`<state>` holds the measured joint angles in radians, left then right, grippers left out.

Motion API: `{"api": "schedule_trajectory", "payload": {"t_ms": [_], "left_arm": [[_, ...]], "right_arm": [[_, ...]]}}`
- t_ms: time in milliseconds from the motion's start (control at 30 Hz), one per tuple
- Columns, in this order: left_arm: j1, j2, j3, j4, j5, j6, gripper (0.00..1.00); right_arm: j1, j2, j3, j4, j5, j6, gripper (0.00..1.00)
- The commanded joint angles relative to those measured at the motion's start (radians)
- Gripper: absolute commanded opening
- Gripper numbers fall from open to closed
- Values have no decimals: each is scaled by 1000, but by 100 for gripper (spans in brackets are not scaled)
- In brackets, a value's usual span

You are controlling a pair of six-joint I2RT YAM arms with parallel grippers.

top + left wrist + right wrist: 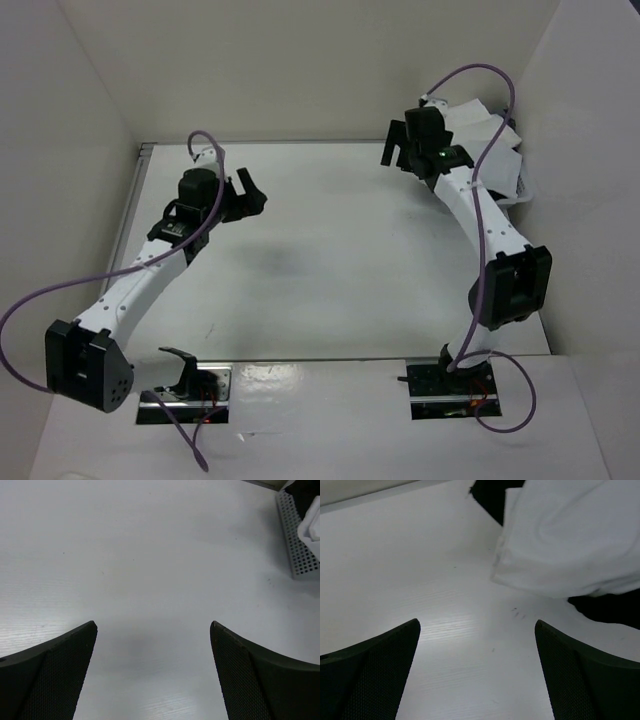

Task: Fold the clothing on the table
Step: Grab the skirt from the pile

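While poised over table (320, 270), left fingers (50, 675) spread wide, empty; right fingers (370, 675) likewise, near white garment heap (570, 535).

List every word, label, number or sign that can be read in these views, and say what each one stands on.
None: no readable text in any view.
table: no print.
white fabric: no label or print showing.
perforated white bin: no marking.
right arm: a green light, no characters.
arm bases: too small to tell whether anything is printed.
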<state>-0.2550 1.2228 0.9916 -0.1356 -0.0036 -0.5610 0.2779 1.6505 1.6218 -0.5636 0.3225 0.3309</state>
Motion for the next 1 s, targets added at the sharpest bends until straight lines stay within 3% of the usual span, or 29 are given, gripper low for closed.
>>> {"api": "schedule_trajectory", "payload": {"t_ms": [0,100,200,267,500,767,867,967], "left_arm": [[-53,43,88,-33,-231,56,99],[-98,121,104,-53,-259,65,99],[-122,130,62,17,-249,41,99],[-122,96,36,54,-249,41,99],[-112,112,114,21,-302,116,99],[-93,121,85,56,-282,104,99],[-93,142,76,65,-282,104,99],[-93,153,76,65,-282,104,99]], "right_arm": [[-81,24,88,-78,119,-75,99],[-194,109,177,-151,182,-64,99],[-342,109,147,-112,9,-5,99],[-377,91,72,-32,-28,-4,99],[-422,212,128,-32,-72,-4,99],[-401,301,199,5,-69,5,99],[-390,359,233,-5,-47,14,94],[-381,384,260,-5,-16,14,69]]}}
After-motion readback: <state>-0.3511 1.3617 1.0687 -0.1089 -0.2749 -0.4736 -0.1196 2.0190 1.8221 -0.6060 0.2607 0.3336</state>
